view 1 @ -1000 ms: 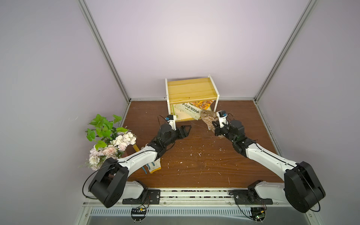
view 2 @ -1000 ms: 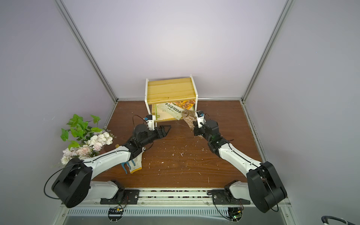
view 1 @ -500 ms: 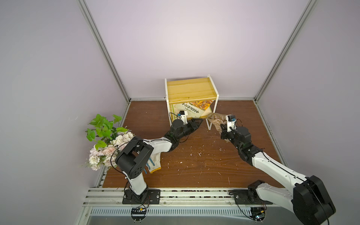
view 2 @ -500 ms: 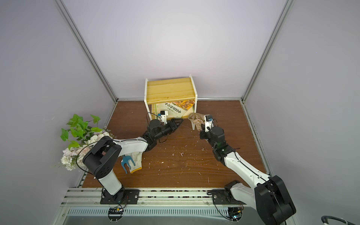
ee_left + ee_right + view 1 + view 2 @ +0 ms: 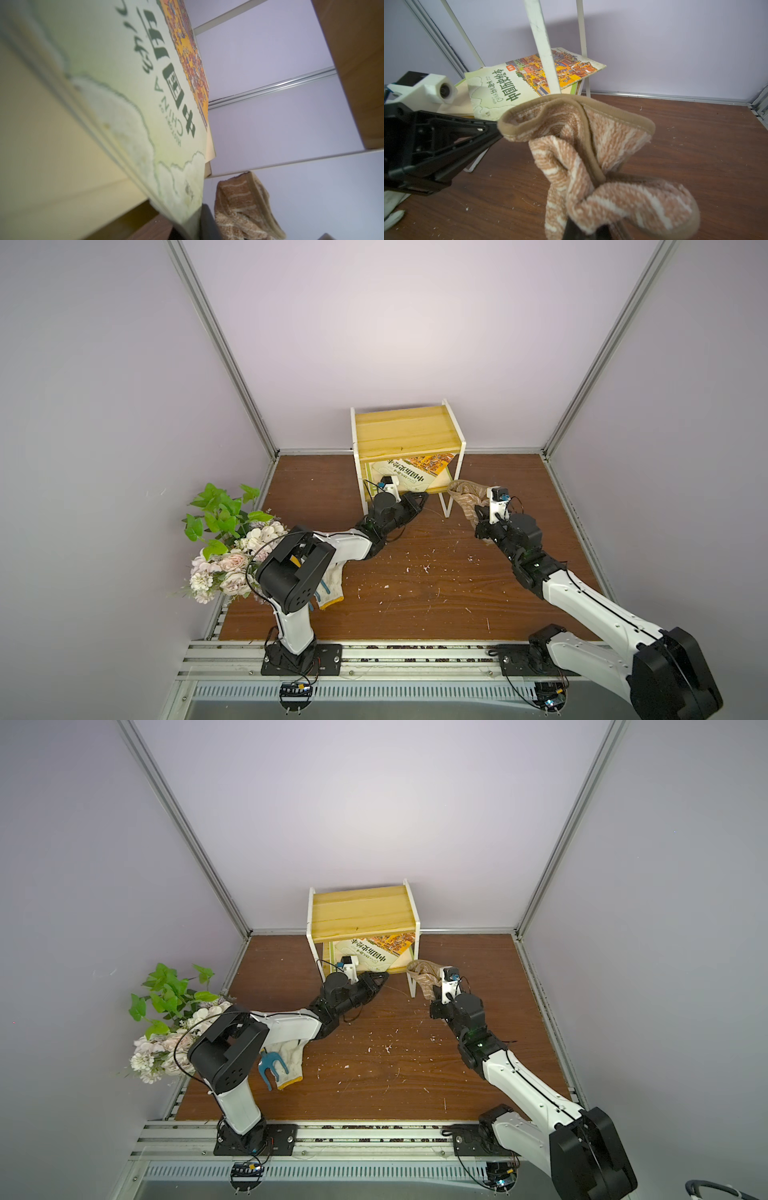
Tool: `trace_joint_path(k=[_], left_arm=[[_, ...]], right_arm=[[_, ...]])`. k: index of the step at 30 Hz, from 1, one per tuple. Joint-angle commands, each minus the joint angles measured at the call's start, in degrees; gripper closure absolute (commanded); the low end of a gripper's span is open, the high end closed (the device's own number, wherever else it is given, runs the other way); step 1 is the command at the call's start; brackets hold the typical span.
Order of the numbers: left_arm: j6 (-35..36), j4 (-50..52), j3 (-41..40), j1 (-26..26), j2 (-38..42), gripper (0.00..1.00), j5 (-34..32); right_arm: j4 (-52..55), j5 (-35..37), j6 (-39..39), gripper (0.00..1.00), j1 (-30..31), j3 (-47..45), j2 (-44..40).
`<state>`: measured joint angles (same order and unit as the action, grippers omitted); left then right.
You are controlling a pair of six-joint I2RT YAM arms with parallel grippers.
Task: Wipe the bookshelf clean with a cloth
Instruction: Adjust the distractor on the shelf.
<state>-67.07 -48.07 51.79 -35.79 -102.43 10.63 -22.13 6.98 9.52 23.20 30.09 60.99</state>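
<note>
Left hand (image 5: 419, 501): newly clamped on book (image 5: 409, 473), lower bookshelf (image 5: 405, 433) board. Right hand (image 5: 478, 514): gripping cloth (image 5: 466, 494); wiping awaits book's removal.

On the pale green cover of the book (image 5: 492, 91), laid in the bookshelf (image 5: 405, 435) at 12 o'clock, large dark green characters are read as 中国历史绘本; "CHINA" is printed alongside in smaller capitals. A small red label (image 5: 510, 67) there cannot be read.
</note>
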Motion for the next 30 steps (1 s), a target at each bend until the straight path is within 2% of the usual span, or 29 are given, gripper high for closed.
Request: trace_joint_path(k=[1, 3, 6, 9, 13, 16, 18, 22, 30], left_arm=[[3.4, 2.5, -0.9, -0.3, 3.6, 0.96, -3.4], [4.5, 3.8, -1.6, -0.1, 4.8, 1.00, -4.4], [5.4, 5.2, -2.5, 0.4, 6.0, 1.00, -4.8], [5.9, 7.4, -4.8, 1.2, 7.8, 1.00, -5.1], [8.8, 10.4, -8.3, 4.5, 12.1, 1.00, -2.8], [14.3, 14.9, -7.7, 7.1, 14.7, 1.00, 3.3], [18.3, 19.8, -6.1, 7.8, 15.3, 1.00, 7.9], [25.3, 28.2, -5.2, 8.2, 16.3, 1.00, 12.7], [32.6, 32.4, -3.4, 10.7, 15.0, 1.00, 25.0]], right_arm=[[-1.7, 1.1, 0.7, 1.00, -0.3, -0.4, -0.9], [-2.4, 0.0, 0.4, 1.00, -0.4, -0.8, -1.0], [-4.2, -3.7, -1.1, 1.00, -0.5, -1.6, -1.5], [-6.1, -12.7, -3.6, 1.00, -0.6, -1.6, -1.2], [-7.5, -24.4, -4.5, 1.00, -0.4, 1.1, 3.9], [-9.6, -24.4, -2.9, 1.00, 0.2, 3.5, 8.7], [-10.3, -20.8, -1.7, 1.00, 0.3, 4.6, 10.7], [-10.3, -16.2, -2.2, 1.00, 0.3, 4.7, 11.0], [-8.5, -14.5, -3.1, 1.00, 0.3, 4.8, 11.2]])
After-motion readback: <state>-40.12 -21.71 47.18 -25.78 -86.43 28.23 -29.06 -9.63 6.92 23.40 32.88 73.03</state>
